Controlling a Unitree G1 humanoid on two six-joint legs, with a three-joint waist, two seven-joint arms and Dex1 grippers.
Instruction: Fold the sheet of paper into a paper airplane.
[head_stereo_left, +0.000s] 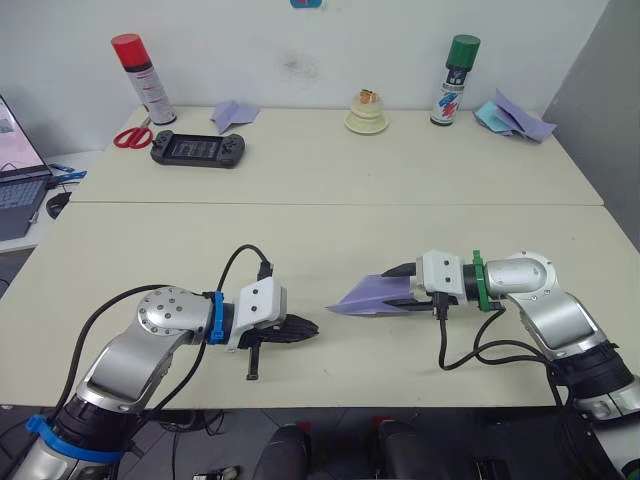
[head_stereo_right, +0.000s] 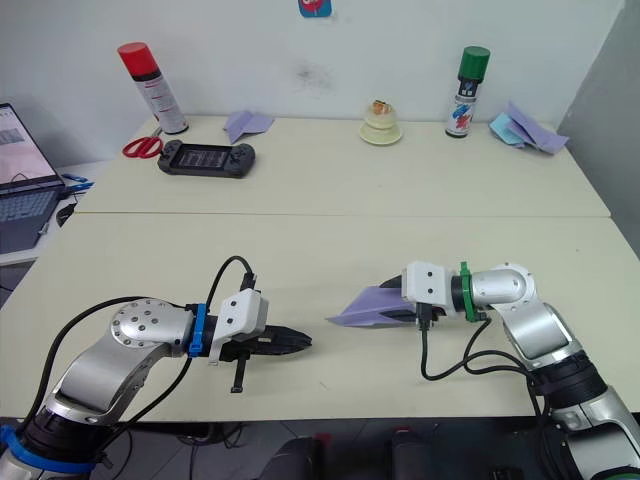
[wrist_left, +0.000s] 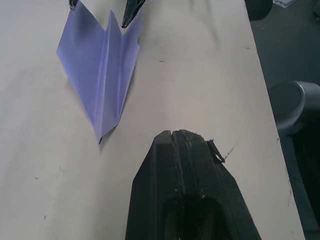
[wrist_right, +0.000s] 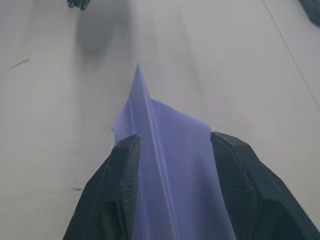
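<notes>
Nearest you, the left gripper (head_stereo_left: 305, 328) lies low over the front table (head_stereo_left: 330, 235) with its two black fingers pressed together into a single wedge, nothing between them; its tip points across at the paper airplane (head_stereo_left: 372, 297), with bare tabletop between the two. To your right, at about the same depth, the right gripper (head_stereo_left: 395, 287) has its fingers (wrist_right: 116, 187) about half open, one on each side of the airplane's tail end, and the lavender paper runs between them; you cannot tell from these views whether the pads actually press on the paper. The airplane is a flat pointed wedge with a raised centre fold, its nose aimed at the left gripper and its body low on the table near the front middle. Farther back, across the seam on the rear table, you have a black game console (head_stereo_left: 198, 149) with red scissors (head_stereo_left: 131, 137) just to its left and a small lavender paper dart (head_stereo_left: 235, 114) just behind it. Along the wall stand a red-capped spray can (head_stereo_left: 142, 77) at the left, a small cream dish (head_stereo_left: 366, 112) near the middle, a green-capped spray can (head_stereo_left: 455, 78), and a pile of folded blue and lavender paper (head_stereo_left: 513, 116) at the far right. A laptop (head_stereo_left: 18, 182) sits off the left edge.
</notes>
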